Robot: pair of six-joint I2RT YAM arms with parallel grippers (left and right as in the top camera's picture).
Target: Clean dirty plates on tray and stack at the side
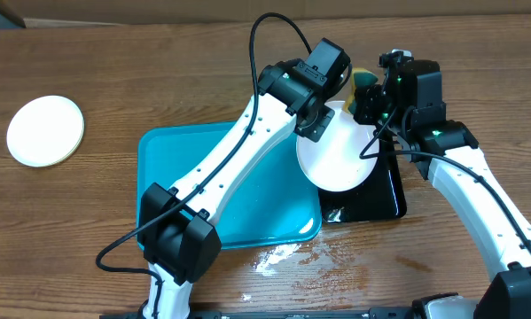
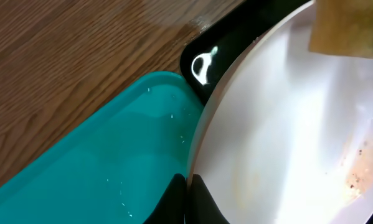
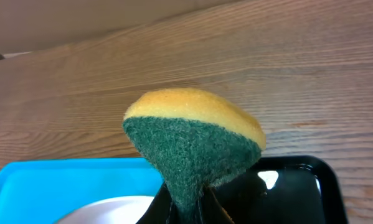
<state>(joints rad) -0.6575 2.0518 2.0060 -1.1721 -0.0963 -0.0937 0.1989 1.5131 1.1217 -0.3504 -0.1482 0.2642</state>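
Over black tray (image 1: 385,197) | left pincer (image 2: 187,186) clamps plate (image 1: 340,158) rim | right pincer (image 3: 186,208) clamps sponge (image 3: 195,140)

- Table (image 1: 159,62): carries everything listed.
- Large tray (image 1: 172,164): centre of the table, toward the front.
- Small tray (image 1: 376,199): just beside the large tray's right edge.
- Raised plate (image 1: 340,155): tilted above the seam between the two trays, its rim pinched by the left gripper (image 1: 314,120).
- Sponge (image 1: 364,78): at the raised plate's rear edge, pinched in the right gripper (image 1: 371,102).
- Stacked plates (image 1: 45,130): far left on the table, well apart from both trays.
- Wet patch (image 1: 292,255): on the table, just before the large tray's front right corner.
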